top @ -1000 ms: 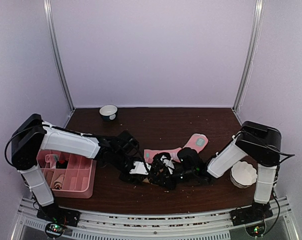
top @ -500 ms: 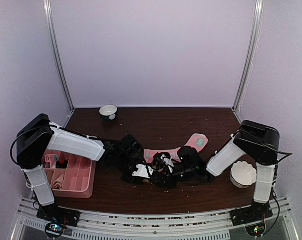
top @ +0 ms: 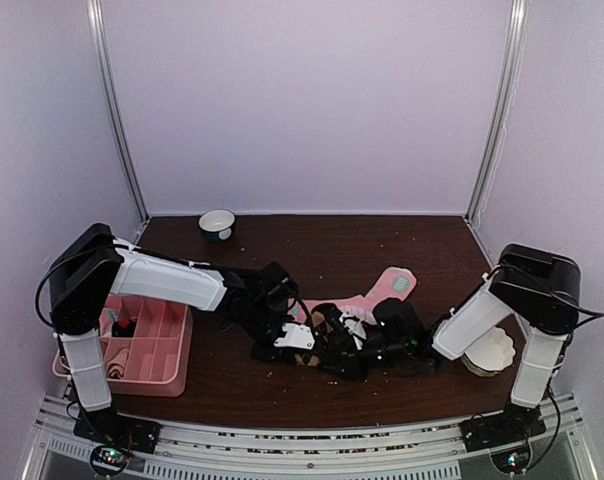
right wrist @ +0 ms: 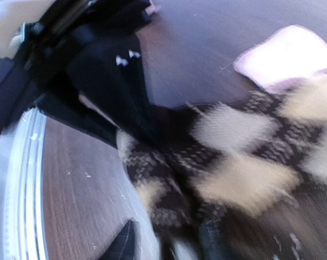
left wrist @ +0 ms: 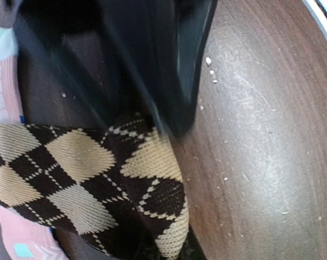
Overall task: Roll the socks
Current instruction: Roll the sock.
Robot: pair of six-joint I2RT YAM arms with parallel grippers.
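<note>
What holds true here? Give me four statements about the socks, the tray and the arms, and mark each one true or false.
1. The pink tray sits at the table's left. True.
2. The pink sock is rolled into a ball. False: it lies flat and unrolled.
3. The left gripper and the right gripper are both at the argyle sock. True.
4. The argyle sock lies in the pink tray. False: it lies on the table, near the middle.
</note>
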